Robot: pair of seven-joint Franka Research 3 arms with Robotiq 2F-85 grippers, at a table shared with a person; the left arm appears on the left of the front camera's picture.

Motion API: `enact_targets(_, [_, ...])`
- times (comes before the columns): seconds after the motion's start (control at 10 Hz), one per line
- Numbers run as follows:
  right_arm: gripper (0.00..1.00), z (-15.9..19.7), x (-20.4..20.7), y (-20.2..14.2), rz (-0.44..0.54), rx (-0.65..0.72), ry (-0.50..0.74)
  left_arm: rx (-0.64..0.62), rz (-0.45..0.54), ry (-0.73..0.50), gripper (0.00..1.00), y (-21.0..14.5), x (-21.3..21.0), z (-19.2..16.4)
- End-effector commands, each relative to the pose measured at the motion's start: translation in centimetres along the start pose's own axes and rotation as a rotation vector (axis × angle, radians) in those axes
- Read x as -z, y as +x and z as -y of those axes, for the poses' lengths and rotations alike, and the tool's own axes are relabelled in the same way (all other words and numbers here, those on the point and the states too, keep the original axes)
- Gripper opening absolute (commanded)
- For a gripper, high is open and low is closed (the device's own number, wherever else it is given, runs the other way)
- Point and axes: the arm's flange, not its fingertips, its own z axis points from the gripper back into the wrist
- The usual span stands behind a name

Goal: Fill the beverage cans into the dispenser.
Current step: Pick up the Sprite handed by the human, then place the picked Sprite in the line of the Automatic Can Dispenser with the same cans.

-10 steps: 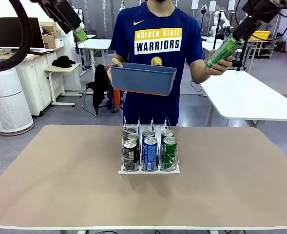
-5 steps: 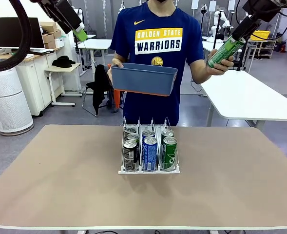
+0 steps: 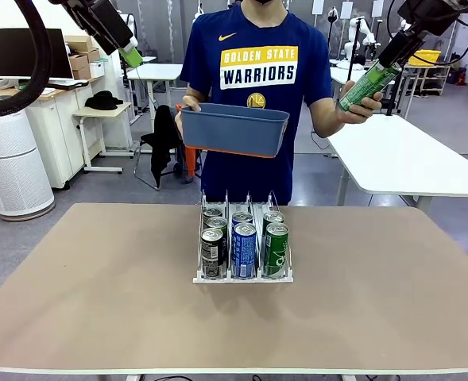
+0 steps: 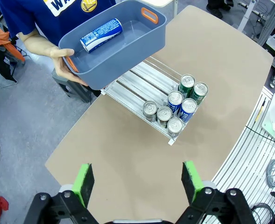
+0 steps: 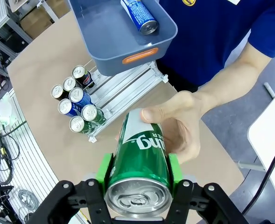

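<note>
A person across the table holds up a green beverage can [image 3: 361,90] in one hand [image 3: 346,111]. My right gripper [image 3: 385,67] is shut on its top end. In the right wrist view the green can [image 5: 142,149] sits between my green pads [image 5: 104,170], with the person's fingers [image 5: 174,126] still around it. The dispenser [image 3: 242,278] stands mid-table with several cans [image 3: 244,248] in its three lanes. My left gripper [image 3: 129,55] hangs high at the left, open and empty [image 4: 137,182], looking down on the dispenser [image 4: 142,81].
The person's other hand carries a blue bin [image 3: 234,112] above the dispenser's far end. One blue-and-white can [image 4: 101,34] lies inside the bin [image 4: 158,21]. Bare brown tabletop [image 3: 98,286] surrounds the dispenser on both sides and in front.
My right gripper has closed on the green can that the person holds up. Can, hand and bin have barely shifted. The left arm has not moved.
</note>
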Motion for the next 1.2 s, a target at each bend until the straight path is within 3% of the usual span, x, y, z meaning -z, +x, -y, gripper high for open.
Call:
enact_targets(0.0, [0.00, -0.35, -0.02, -0.01, 0.012, 0.019, -0.020, -0.006, -0.005, -0.004, 1.00, -0.12, -0.02, -0.01])
enact_targets(0.4, [0.00, -0.47, 0.00, 0.08, 0.019, -0.004, 0.010, -0.006, -0.005, -0.004, 1.00, -0.12, -0.02, -0.01])
enact_targets(0.5, [0.46, -0.16, -0.08, 0.07, 0.002, -0.004, 0.002, -0.006, -0.005, -0.004, 1.00, -0.12, -0.02, -0.01])
enact_targets(1.1, [0.46, -0.16, -0.08, 0.07, 0.002, -0.004, 0.002, -0.006, -0.005, -0.004, 1.00, -0.12, -0.02, -0.01])
